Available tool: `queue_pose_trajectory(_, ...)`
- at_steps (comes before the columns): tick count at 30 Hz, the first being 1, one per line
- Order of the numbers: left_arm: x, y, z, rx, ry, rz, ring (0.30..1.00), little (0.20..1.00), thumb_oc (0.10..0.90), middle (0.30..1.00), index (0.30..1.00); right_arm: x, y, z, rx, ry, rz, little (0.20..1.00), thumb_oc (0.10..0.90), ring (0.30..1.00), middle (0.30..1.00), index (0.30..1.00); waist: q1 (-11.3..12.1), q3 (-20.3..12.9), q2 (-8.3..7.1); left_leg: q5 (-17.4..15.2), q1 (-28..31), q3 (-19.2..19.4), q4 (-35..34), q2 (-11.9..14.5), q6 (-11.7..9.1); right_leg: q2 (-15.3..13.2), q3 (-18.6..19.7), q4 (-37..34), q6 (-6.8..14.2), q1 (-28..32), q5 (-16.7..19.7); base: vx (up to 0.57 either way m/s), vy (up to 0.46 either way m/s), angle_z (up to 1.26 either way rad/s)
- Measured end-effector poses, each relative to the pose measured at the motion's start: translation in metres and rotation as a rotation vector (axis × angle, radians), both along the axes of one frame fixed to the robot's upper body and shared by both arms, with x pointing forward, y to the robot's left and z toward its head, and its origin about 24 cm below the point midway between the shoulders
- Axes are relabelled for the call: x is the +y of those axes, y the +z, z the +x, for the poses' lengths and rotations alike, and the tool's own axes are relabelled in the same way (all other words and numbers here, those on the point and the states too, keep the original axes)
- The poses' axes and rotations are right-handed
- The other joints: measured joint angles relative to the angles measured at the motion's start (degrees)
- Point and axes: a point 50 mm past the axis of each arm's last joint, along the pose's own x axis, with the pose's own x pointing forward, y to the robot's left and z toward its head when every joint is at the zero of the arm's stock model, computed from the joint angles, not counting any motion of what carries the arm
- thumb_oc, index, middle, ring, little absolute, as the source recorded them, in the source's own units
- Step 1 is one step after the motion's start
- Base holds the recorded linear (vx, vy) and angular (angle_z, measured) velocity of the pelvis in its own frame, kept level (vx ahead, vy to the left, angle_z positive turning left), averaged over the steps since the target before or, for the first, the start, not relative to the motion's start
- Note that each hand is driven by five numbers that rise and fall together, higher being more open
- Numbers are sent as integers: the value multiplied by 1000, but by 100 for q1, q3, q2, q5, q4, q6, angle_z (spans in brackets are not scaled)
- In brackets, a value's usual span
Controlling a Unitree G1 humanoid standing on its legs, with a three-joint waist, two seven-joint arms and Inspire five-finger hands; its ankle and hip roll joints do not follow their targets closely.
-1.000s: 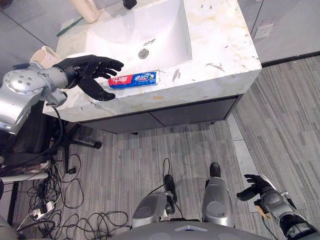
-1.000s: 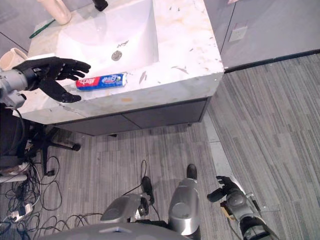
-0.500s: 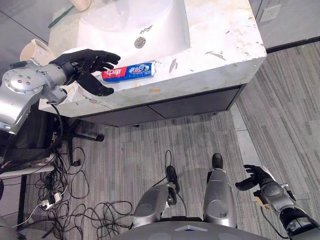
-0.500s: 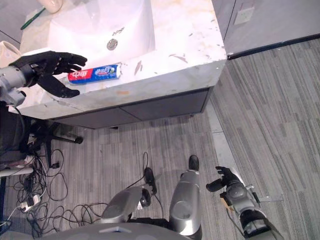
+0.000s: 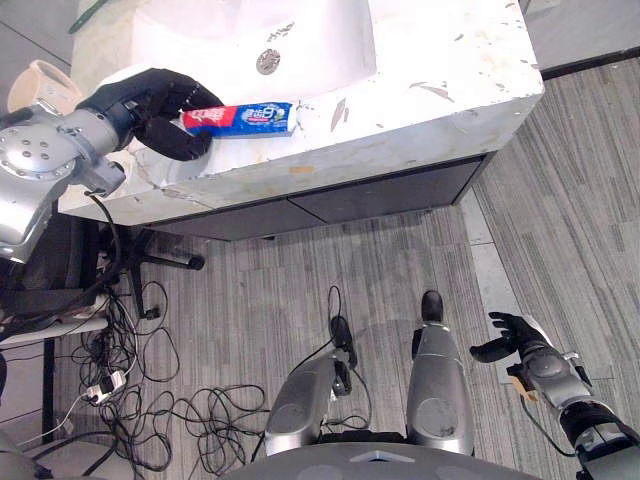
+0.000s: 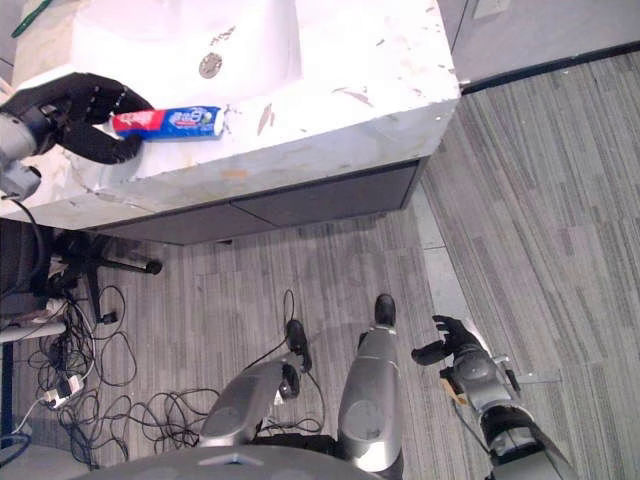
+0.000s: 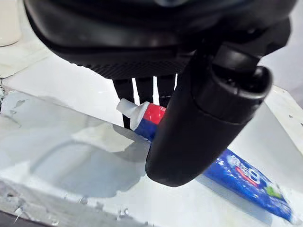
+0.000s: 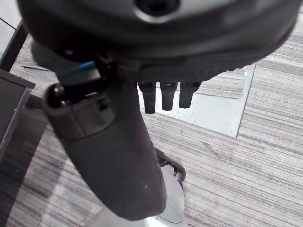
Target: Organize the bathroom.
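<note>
Toothpaste tube [image 5: 238,119]: lies flat on the marble surface [image 5: 440,70], on the front strip just at 6 o'clock of the sink basin [image 5: 300,40]; white cap end toward my left hand.
Long axis: runs 9 to 3 o'clock along the surface's front edge; cap at 9, crimped tail at 3.
Left hand [image 5: 150,100]: at the tube's 9 o'clock end; fingers [image 7: 144,90] curled over the cap end from the far side, thumb closing from the near side; in my judgement a pinch on the tube, tube not yet lifted.
Right hand [image 5: 508,335]: low at 4 o'clock over the floor, well apart from the surface; fingers loosely spread, holding nothing.
Nearer hand: left, plainly; the lift should go straight up, keeping the tail level.
</note>
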Motion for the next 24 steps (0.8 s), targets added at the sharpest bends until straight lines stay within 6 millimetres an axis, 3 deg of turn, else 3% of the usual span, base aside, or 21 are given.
queue_pose_trajectory(14, 0, 0, 1, -8, 13, -37, 300, 300, 400, 300, 300, 1, 2, 2, -17, -6, -10, 900, 800, 900, 900, 900, -6, 52, -74, -3, 95, -1, -19, 8, -4, 14, -19, -57, -1, 118, 1, -5, -3, 0)
queue_pose_trajectory(20, -10, -31, 3, 64, -42, -462, 300, 300, 400, 300, 300, 0, 0, -1, -70, -97, 24, 900, 800, 900, 900, 900, 107, 90, -131, -8, 312, -69, -25, 36, -10, 52, -75, -185, 13, 435, 19, 35, -46, 5)
queue_pose_trajectory(21, -14, -35, 2, 67, -60, -559, 300, 300, 400, 300, 300, 1, -1, -1, -90, -133, 40, 900, 800, 900, 900, 900, 140, 116, -205, -10, 348, -104, -9, 64, -12, 82, -108, -239, 6, 521, 38, 60, -124, 9)
queue_pose_trajectory(24, -28, -33, 0, 78, -116, -599, 300, 300, 400, 300, 300, 5, -5, -2, -141, -237, 94, 900, 800, 900, 900, 900, 236, 70, -512, -12, 402, -150, 6, 182, -16, 204, -189, -389, -43, 683, 97, 65, -137, 6)
